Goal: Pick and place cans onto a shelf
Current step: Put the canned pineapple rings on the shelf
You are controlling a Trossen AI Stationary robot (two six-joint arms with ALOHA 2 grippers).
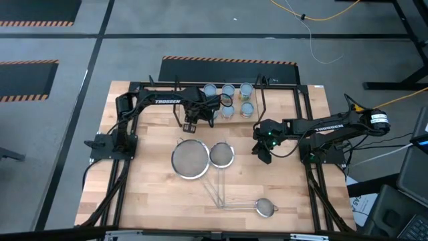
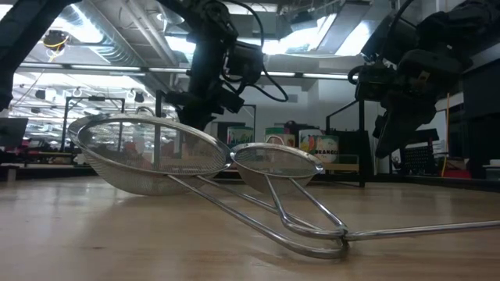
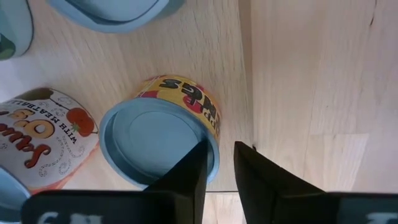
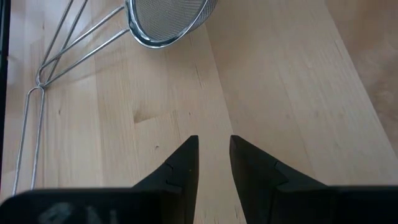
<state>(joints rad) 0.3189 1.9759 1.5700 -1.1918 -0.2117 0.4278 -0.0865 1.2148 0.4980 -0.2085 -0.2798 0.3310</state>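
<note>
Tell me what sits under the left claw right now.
A yellow-labelled can with a pale blue lid, on the wood board, beside a white-labelled can. The left claw hides part of its rim.

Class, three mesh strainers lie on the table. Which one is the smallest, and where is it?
The smallest strainer lies alone toward the table's front edge, right of centre. The large strainer and medium strainer sit side by side nearer the middle.
</note>
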